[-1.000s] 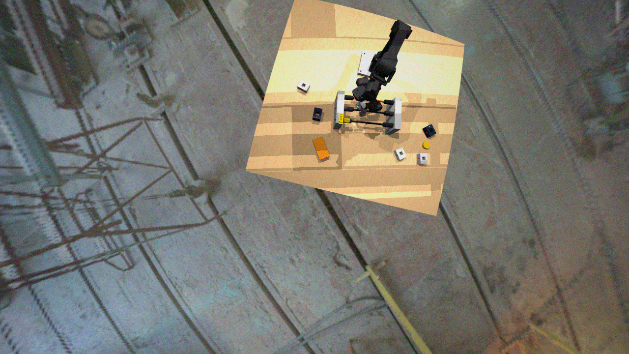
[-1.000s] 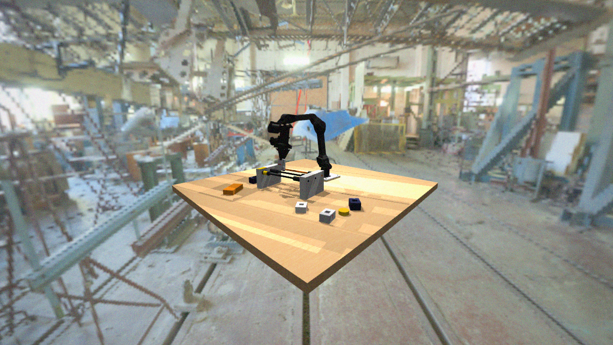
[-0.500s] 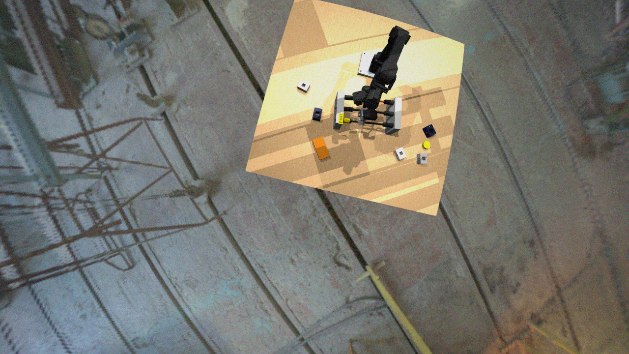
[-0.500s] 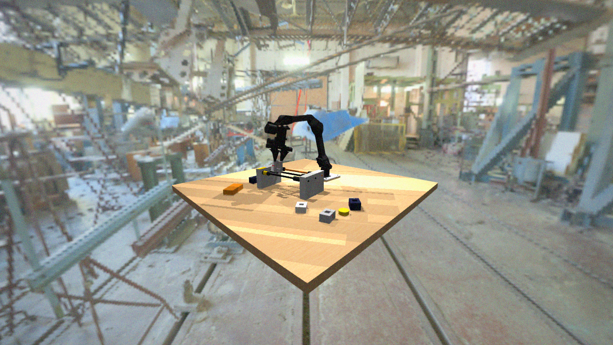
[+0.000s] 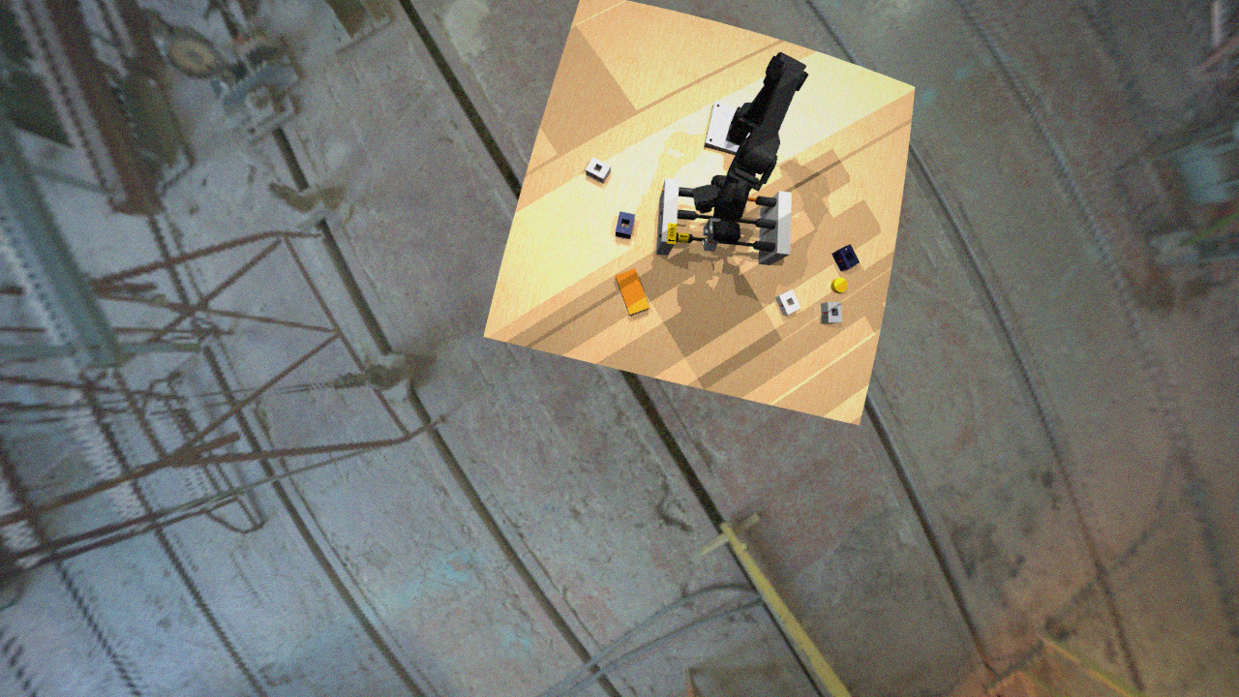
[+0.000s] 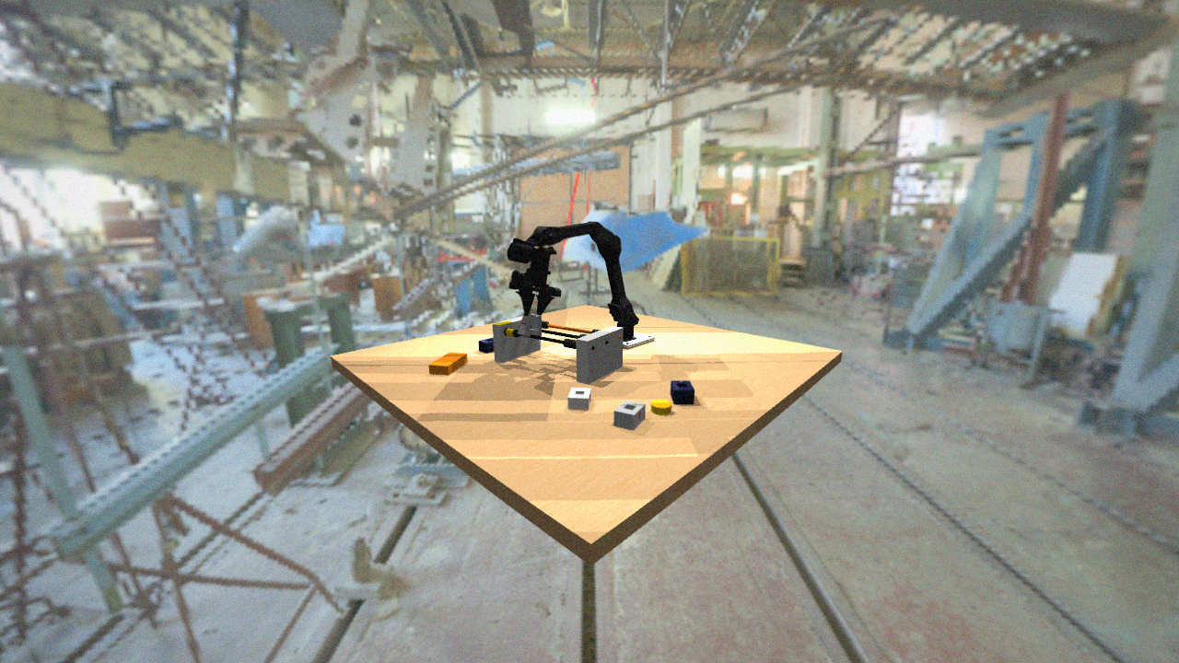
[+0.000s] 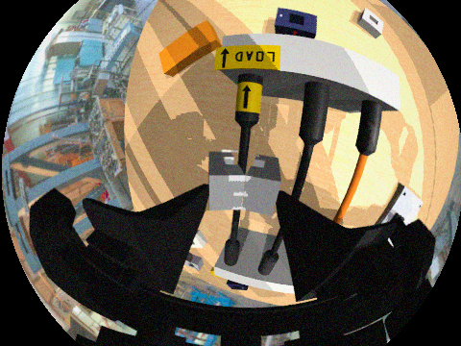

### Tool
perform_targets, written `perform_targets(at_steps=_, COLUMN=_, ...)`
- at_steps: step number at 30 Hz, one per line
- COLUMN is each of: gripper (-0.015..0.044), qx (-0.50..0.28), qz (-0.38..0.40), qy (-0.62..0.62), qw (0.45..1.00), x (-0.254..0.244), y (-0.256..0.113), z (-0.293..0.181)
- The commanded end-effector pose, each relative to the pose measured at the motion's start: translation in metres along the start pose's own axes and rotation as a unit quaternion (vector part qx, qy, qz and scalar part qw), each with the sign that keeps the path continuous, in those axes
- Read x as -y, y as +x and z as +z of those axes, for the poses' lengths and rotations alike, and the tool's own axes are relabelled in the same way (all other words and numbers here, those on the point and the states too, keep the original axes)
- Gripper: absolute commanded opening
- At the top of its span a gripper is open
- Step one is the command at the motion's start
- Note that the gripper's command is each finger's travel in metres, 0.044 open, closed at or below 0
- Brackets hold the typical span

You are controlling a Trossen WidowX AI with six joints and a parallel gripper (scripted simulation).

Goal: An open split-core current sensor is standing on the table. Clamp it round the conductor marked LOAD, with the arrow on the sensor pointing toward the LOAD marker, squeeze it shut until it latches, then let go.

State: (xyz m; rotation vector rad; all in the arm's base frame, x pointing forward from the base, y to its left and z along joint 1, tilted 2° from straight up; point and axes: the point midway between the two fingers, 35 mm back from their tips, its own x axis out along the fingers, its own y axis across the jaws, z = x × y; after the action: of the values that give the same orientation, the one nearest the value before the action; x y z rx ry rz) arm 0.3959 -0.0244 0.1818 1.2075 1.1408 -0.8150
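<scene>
My gripper point(image 5: 711, 238) point(image 6: 534, 313) point(image 7: 243, 192) is shut on the grey current sensor point(image 7: 245, 192), with a finger on each side. The sensor is at the black LOAD conductor point(image 7: 245, 136), which runs into the gap between its two dark-topped halves and comes out beyond it. A notch shows between the halves; I cannot tell whether it is latched. Pale marks show on its near face, but I cannot make out an arrow. The yellow LOAD label point(image 5: 672, 232) point(image 7: 264, 58) is on one end block, and the yellow sleeve point(image 7: 249, 96) has an arrow pointing toward that block.
Another black conductor point(image 7: 304, 163) and an orange one point(image 7: 352, 185) run beside LOAD between the grey end blocks point(image 5: 774, 229) point(image 6: 599, 354). An orange block point(image 5: 632, 291) point(image 6: 448, 363), a yellow disc point(image 5: 839, 285) point(image 6: 660, 406) and several small white, grey or dark blue square blocks stand around the rack.
</scene>
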Motion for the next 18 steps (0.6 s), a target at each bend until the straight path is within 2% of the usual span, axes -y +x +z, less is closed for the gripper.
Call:
perform_targets(at_steps=1, gripper=0.0000, qx=-0.002, qz=0.003, qy=0.003, qw=1.000, x=-0.001, y=0.006, z=-0.001)
perform_targets(at_steps=18, gripper=0.0000, qx=-0.002, qz=0.003, qy=0.003, qw=1.000, x=0.000, y=0.033, z=-0.001)
